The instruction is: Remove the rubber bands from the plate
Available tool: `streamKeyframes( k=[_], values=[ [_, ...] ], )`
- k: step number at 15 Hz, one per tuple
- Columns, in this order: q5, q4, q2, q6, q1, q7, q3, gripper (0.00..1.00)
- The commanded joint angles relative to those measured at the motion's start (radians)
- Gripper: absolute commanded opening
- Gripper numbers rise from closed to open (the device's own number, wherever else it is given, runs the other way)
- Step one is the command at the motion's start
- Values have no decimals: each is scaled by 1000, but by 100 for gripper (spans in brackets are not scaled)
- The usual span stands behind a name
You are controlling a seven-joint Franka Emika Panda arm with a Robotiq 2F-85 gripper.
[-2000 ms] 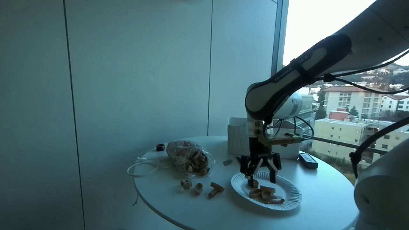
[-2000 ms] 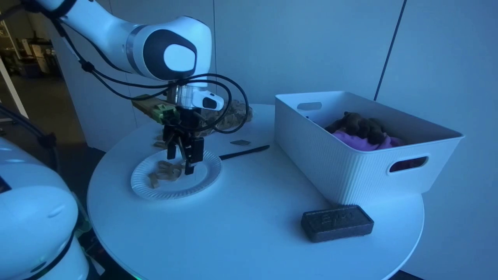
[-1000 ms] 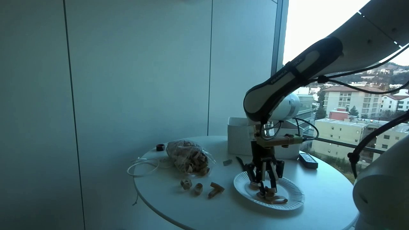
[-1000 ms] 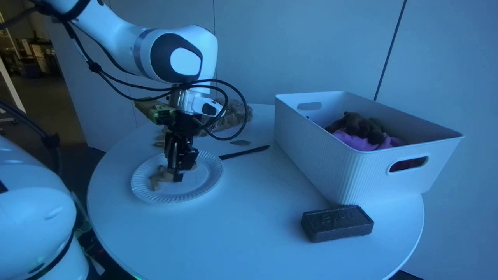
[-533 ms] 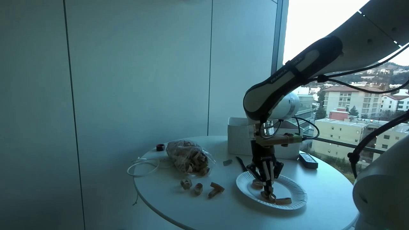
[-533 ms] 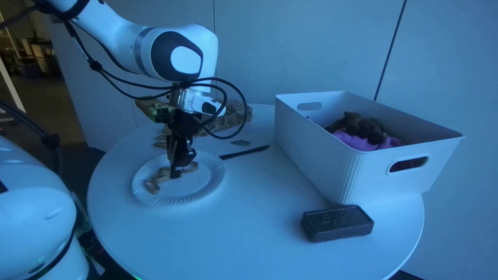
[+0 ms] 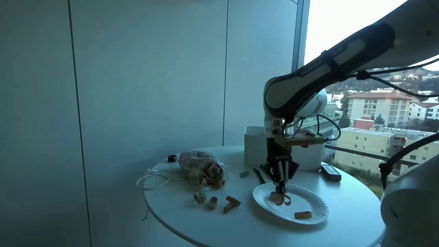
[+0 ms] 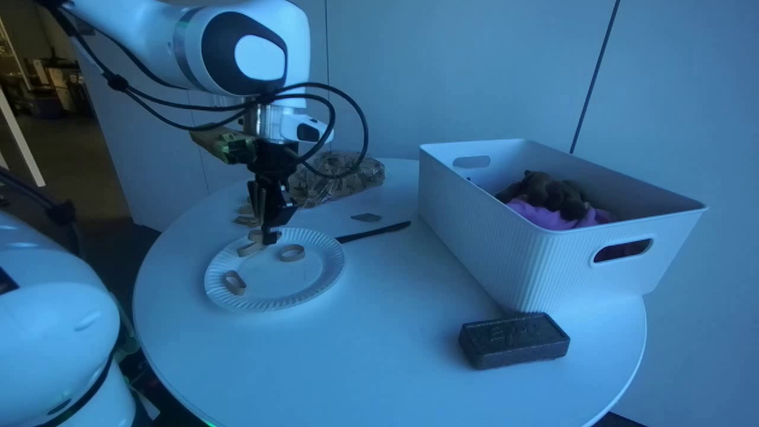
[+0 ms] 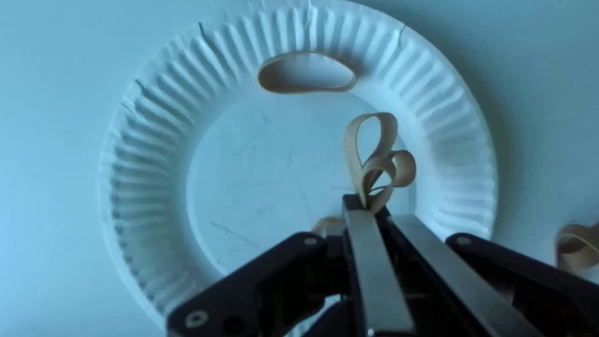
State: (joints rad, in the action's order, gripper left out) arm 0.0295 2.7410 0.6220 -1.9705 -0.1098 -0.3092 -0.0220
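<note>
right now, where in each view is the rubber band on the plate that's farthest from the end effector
In an exterior view, the rubber band is low, right of centre.
In an exterior view, the rubber band is left of centre, below mid-height.
In the wrist view, the rubber band is near top centre.
Shared landmark: the white plate beneath it.

The plate [image 9: 266, 173] is white with a fluted rim; the bands [image 7: 303, 215] are tan. Silvery strips line the black gripper [image 7: 281, 189]. The bin [image 8: 492, 249] is white, finely ribbed; the arm [image 8: 255, 56] white and black, the knife [image 8: 373, 232] black.
</note>
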Motion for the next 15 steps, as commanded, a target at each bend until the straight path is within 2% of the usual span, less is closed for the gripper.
streamKeyframes(
  k=[1, 2, 5, 9, 12, 15],
  values=[
    [20, 18, 146, -6, 71, 53, -37, 5],
    [30, 10, 154, -16, 97, 65, -48, 1],
    [39, 4, 141, -84, 175, 97, -100, 1],
    [6, 5, 72, -259, 249, 133, -172, 1],
    [-68, 17, -12, -456, 249, 144, -228, 1],
    [-166, 24, -89, -594, 215, 120, -267, 1]
  ],
)
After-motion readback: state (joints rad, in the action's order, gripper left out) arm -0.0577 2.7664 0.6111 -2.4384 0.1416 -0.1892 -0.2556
